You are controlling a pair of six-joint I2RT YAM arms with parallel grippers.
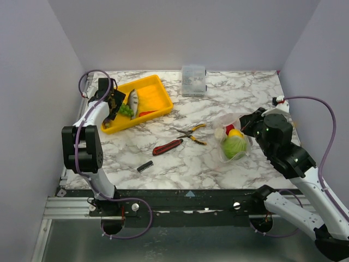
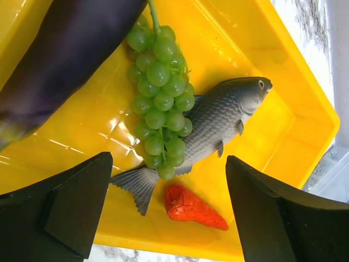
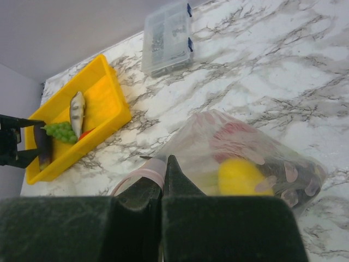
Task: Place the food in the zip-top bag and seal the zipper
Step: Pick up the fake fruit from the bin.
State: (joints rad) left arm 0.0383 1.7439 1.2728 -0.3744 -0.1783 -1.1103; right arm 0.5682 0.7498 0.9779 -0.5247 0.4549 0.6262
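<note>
The left arm's fingers (image 2: 71,207) stood wide apart with nothing between them. They hung just above a bunch of green plastic grapes (image 2: 161,98) and a grey toy fish (image 2: 218,120). These two lay touching in the yellow rectangular plastic tray (image 2: 256,43), beside a purple toy eggplant (image 2: 65,49) and a small orange-red plastic piece (image 2: 193,207). The right arm's fingers (image 3: 218,229) were pressed shut, apparently pinching the thin clear zip-top bag (image 3: 283,158) at its narrow pinkish zipper strip (image 3: 144,170). The bag lay well apart from the tray on the marbled white surface (image 1: 207,103). It already held a yellow toy fruit (image 3: 240,177), a red toy tomato (image 3: 234,139) and a green toy cabbage (image 1: 233,146). The step in hand looked like loading, perhaps half done, with the zipper not yet sealed. The next move called for the left fingers to descend around the grapes or the fish and close. Because the two overlapped, one might drag the other along.
</note>
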